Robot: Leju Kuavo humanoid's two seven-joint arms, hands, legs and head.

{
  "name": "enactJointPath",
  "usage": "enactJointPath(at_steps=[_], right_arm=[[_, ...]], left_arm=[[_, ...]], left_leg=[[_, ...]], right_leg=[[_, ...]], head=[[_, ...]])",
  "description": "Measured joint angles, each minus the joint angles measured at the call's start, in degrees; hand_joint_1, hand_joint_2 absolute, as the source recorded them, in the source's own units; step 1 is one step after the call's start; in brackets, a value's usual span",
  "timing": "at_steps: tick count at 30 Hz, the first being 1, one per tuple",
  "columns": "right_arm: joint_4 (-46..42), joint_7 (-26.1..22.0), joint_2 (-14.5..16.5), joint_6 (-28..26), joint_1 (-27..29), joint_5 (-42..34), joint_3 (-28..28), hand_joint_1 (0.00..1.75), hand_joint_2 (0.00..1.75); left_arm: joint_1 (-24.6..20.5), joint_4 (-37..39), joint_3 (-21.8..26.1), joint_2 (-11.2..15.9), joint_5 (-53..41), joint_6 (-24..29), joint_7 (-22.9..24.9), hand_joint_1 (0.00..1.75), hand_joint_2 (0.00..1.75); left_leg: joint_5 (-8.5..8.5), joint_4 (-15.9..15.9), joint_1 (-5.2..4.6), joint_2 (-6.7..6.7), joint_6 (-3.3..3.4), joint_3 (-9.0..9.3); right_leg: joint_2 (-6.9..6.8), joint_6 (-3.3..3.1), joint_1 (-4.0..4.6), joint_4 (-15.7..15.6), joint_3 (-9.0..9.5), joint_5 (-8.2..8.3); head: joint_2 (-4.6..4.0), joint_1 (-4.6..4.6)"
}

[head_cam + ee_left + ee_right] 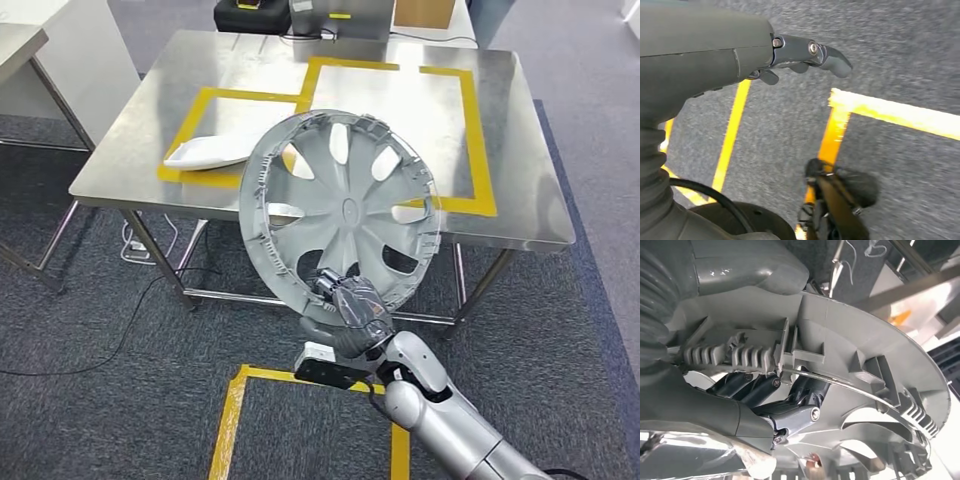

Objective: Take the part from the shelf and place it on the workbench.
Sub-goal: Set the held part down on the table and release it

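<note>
Gripping the hubcap point(343, 210) by its lower rim, the right hand point(349, 312) holds it tilted before the steel workbench point(521, 150), above grey carpet. Left hand point(806, 55) hangs empty, fingers loosely extended.

Grey hubcap point(343, 212) gripped at its lower rim by my right hand point(349, 312), in front of the workbench point(521, 150).

The part is a round grey plastic wheel cover with curved spokes and openings between them, its ribbed inner side and clip ring turned toward me. It stands tilted, rising up and away from my right hand, whose fingers point(798, 412) curl through the spoke openings while the thumb presses the rim. Its upper half overlaps the steel workbench's near edge and yellow tape outlines beyond my hand.
</note>
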Motion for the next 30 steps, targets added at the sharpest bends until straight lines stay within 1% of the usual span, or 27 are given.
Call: enactJointPath(at_steps=[1, 2, 3, 5, 6, 7, 8, 9, 10, 11, 12, 13, 14, 15, 16, 17, 18, 20, 21, 22, 23, 25, 26, 27, 28, 29, 30], right_arm=[[0.0, -0.2, 0.0, 0.2, 0.0, -0.4, 0.0, 1.75, 1.75], [0.0, -0.4, 0.0, 0.4, -0.1, -0.8, -0.1, 1.75, 1.75], [-0.1, -0.5, 0.1, 0.6, -0.1, -1.2, -0.1, 1.75, 1.75], [-0.3, -0.6, 0.2, 1.0, -0.3, -1.7, -0.2, 1.75, 1.75], [-0.4, -0.6, 0.2, 1.0, -0.3, -1.9, -0.3, 1.75, 1.75], [-0.4, -0.6, 0.2, 1.1, -0.3, -2.0, -0.4, 1.75, 1.75], [-0.5, -0.6, 0.2, 1.1, -0.3, -2.1, -0.4, 1.75, 1.75], [-0.5, -0.7, 0.2, 1.1, -0.2, -2.2, -0.5, 1.75, 1.75], [-0.5, -0.7, 0.2, 1.2, -0.2, -2.2, -0.5, 1.75, 1.75], [-0.5, -0.8, 0.2, 1.2, -0.2, -2.2, -0.5, 1.75, 1.75], [-0.5, -0.8, 0.2, 1.2, -0.1, -2.2, -0.5, 1.75, 1.75], [-0.5, -0.8, 0.2, 1.2, -0.1, -2.3, -0.6, 1.75, 1.75], [-0.5, -0.8, 0.2, 1.2, -0.1, -2.3, -0.6, 1.75, 1.75], [-0.5, -0.8, 0.2, 1.2, -0.1, -2.4, -0.7, 1.75, 1.75], [-0.5, -0.8, 0.3, 1.3, -0.2, -2.4, -0.7, 1.75, 1.75], [-0.5, -0.9, 0.3, 1.3, -0.2, -2.3, -0.8, 1.75, 1.75], [-0.5, -0.9, 0.4, 1.3, -0.3, -2.2, -0.8, 1.75, 1.75], [-0.5, -0.8, 0.5, 1.1, -0.2, -1.5, -1.0, 1.75, 1.75], [-0.5, -0.7, 0.5, 0.9, -0.2, -1.2, -1.1, 1.75, 1.75], [-0.5, -0.5, 0.6, 0.8, -0.2, -0.8, -1.2, 1.75, 1.75], [-0.5, -0.5, 0.7, 0.6, -0.2, -0.6, -1.3, 1.75, 1.75], [-0.5, -0.4, 0.9, 0.4, -0.3, -0.2, -1.4, 1.75, 1.75], [-0.5, -0.3, 0.9, 0.4, -0.2, -0.2, -1.4, 1.75, 1.75], [-0.4, -0.3, 0.9, 0.3, -0.2, -0.1, -1.4, 1.75, 1.75], [-0.4, -0.3, 0.9, 0.3, -0.2, -0.1, -1.4, 1.75, 1.75], [-0.4, -0.2, 0.9, 0.4, -0.2, -0.1, -1.4, 1.75, 1.75], [-0.4, -0.2, 1.0, 0.4, -0.2, -0.1, -1.5, 1.75, 1.75]], left_arm=[[0.1, 0.0, 0.0, 0.0, 0.0, 0.0, 0.1, 0.00, 1.75], [0.1, 0.1, 0.1, 0.0, 0.0, 0.0, 0.3, 0.00, 1.75], [0.1, 0.1, 0.1, -0.1, 0.0, 0.0, 0.5, 0.00, 1.75], [-0.2, 0.2, 0.1, 0.0, -0.1, 0.0, 0.7, 0.00, 1.75], [-0.4, 0.2, 0.1, 0.1, -0.1, 0.1, 0.7, 0.00, 1.75], [-0.6, 0.2, 0.1, 0.2, -0.1, 0.1, 0.7, 0.00, 1.75], [-0.8, 0.2, 0.1, 0.2, -0.2, 0.1, 0.7, 0.00, 1.75], [-0.9, 0.2, 0.1, 0.3, -0.2, 0.1, 0.7, 0.00, 1.75], [-0.9, 0.2, 0.1, 0.3, -0.2, 0.1, 0.7, 0.00, 1.75], [-1.0, 0.2, 0.1, 0.3, -0.2, 0.1, 0.8, 0.00, 1.75], [-0.9, 0.2, 0.1, 0.2, -0.2, 0.1, 0.8, 0.00, 1.75], [-0.9, 0.2, 0.1, 0.2, -0.2, 0.1, 0.8, 0.00, 1.75], [-0.9, 0.2, 0.1, 0.2, -0.3, 0.1, 0.8, 0.00, 1.75], [-0.9, 0.2, 0.1, 0.2, -0.3, 0.1, 0.8, 0.00, 1.75], [-0.8, 0.2, 0.1, 0.1, -0.4, 0.1, 0.9, 0.00, 1.75], [-0.8, 0.2, 0.1, 0.0, -0.5, 0.1, 0.9, 0.00, 1.75], [-0.8, 0.2, 0.1, -0.1, -0.5, 0.1, 0.9, 0.00, 1.75], [-0.8, 0.2, 0.1, -0.1, -0.6, 0.1, 1.0, 0.00, 1.75], [-0.8, 0.2, 0.1, 0.0, -0.6, 0.1, 1.1, 0.00, 1.75], [-0.9, 0.2, 0.1, 0.0, -0.6, 0.1, 1.1, 0.00, 1.75], [-0.9, 0.2, 0.1, 0.1, -0.7, 0.1, 1.1, 0.00, 1.75], [-0.8, 0.2, 0.1, 0.2, -0.7, 0.1, 1.1, 0.00, 1.75], [-0.7, 0.2, 0.1, 0.3, -0.7, 0.1, 1.1, 0.00, 1.75], [-0.7, 0.2, 0.1, 0.3, -0.7, 0.1, 1.1, 0.00, 1.75], [-0.6, 0.2, 0.1, 0.4, -0.7, 0.1, 1.1, 0.00, 1.75], [-0.6, 0.2, 0.1, 0.4, -0.7, 0.1, 1.1, 0.00, 1.75], [-0.7, 0.2, 0.1, 0.5, -0.7, 0.1, 1.1, 0.00, 1.75]], left_leg=[[3.96, -2.7, 0.36, 0.16, -0.26, -0.01], [7.27, -4.5, 0.47, 0.27, -0.20, 0.12], [9.07, -5.3, 0.34, 0.37, 0.14, 0.26], [8.83, -5.1, -0.17, 0.50, 1.22, 0.76], [8.60, -5.2, -0.26, 0.58, 1.66, 0.99], [8.39, -5.4, -0.33, 0.71, 2.08, 1.26], [8.16, -5.5, -0.41, 0.88, 2.50, 1.58], [7.86, -5.6, -0.57, 1.10, 2.88, 1.85], [7.54, -5.6, -0.78, 1.35, 3.20, 2.10], [7.20, -5.6, -1.00, 1.61, 3.42, 2.40], [6.85, -5.6, -1.24, 1.89, 3.59, 2.76], [6.50, -5.6, -1.45, 2.18, 3.70, 3.19], [6.14, -5.6, -1.64, 2.52, 3.77, 3.69], [5.79, -5.6, -1.80, 2.83, 3.80, 4.17], [5.46, -5.6, -2.00, 3.11, 3.69, 4.54], [5.22, -5.6, -2.14, 3.41, 3.56, 4.77], [5.08, -5.6, -2.23, 3.73, 3.40, 4.90], [4.93, -5.8, -2.38, 4.56, 3.09, 5.10], [4.61, -5.6, -2.42, 4.52, 2.84, 5.14], [3.85, -4.7, -2.42, 3.98, 2.51, 4.88], [2.58, -2.8, -2.33, 3.14, 2.11, 4.17], [-0.86, 4.0, -1.81, 1.54, 1.34, 1.26], [-2.03, 7.3, -1.55, 1.28, 0.98, -0.27], [-2.22, 9.1, -1.29, 1.21, 0.66, -1.22], [-1.24, 8.8, -1.04, 1.21, 0.36, -1.25], [0.77, 6.2, -0.78, 1.21, 0.09, -0.19], [3.06, 2.2, -0.51, 1.19, -0.14, 1.52]], right_leg=[[0.21, 0.43, -0.08, 0.2, 0.99, -0.95], [0.41, 0.94, -0.18, 0.4, 1.54, -1.88], [0.64, 1.44, -0.33, 0.5, 1.85, -2.63], [0.83, 2.20, -0.78, 0.3, 2.28, -3.62], [0.71, 2.40, -0.94, 0.6, 2.32, -4.07], [0.50, 2.52, -0.98, 1.9, 1.73, -4.91], [0.28, 2.56, -0.93, 4.7, 0.30, -6.26], [0.09, 2.48, -0.79, 8.8, -2.03, -7.84], [0.04, 2.36, -0.61, 13.3, -4.90, -9.28], [0.03, 2.16, -0.42, 17.0, -7.59, -9.94], [0.02, 1.83, -0.19, 18.8, -9.49, -9.42], [-0.08, 1.38, 0.12, 18.1, -10.24, -7.63], [-0.53, 0.75, 0.57, 15.1, -9.80, -4.86], [-1.54, 0.00, 1.19, 10.9, -8.65, -2.02], [-2.65, -0.68, 1.77, 7.1, -7.19, 0.06], [-3.54, -1.13, 2.23, 4.3, -6.04, 1.31], [-3.96, -1.35, 2.52, 3.1, -5.43, 1.65], [-3.25, -1.33, 2.40, 2.5, -5.10, 1.82], [-2.87, -1.38, 2.17, 2.1, -4.95, 2.03], [-2.55, -1.47, 1.87, 1.7, -4.77, 2.28], [-2.25, -1.54, 1.53, 1.4, -4.58, 2.50], [-1.69, -1.66, 1.17, 1.2, -4.45, 2.61], [-1.39, -1.65, 1.06, 1.2, -4.44, 2.60], [-1.08, -1.61, 0.94, 1.2, -4.41, 2.56], [-0.80, -1.50, 0.79, 1.3, -4.38, 2.52], [-0.53, -1.33, 0.60, 1.5, -4.32, 2.42], [-0.31, -1.05, 0.42, 1.6, -4.27, 2.26]], head=[[0.00, 0.06], [0.00, 0.12], [0.00, 0.18], [0.00, 0.23], [0.00, 0.25], [0.00, 0.26], [0.00, 0.31], [0.00, 0.32], [0.00, 0.33], [0.00, 0.33], [0.00, 0.33], [0.00, 0.33], [0.00, 0.32], [0.00, 0.32], [0.00, 0.27], [0.00, 0.25], [0.00, 0.22], [0.00, 0.21], [0.00, 0.20], [0.00, 0.10], [0.00, 0.03], [0.00, -0.09], [0.00, -0.06], [0.00, -0.07], [0.00, -0.05], [0.00, -0.06], [0.00, -0.07]])
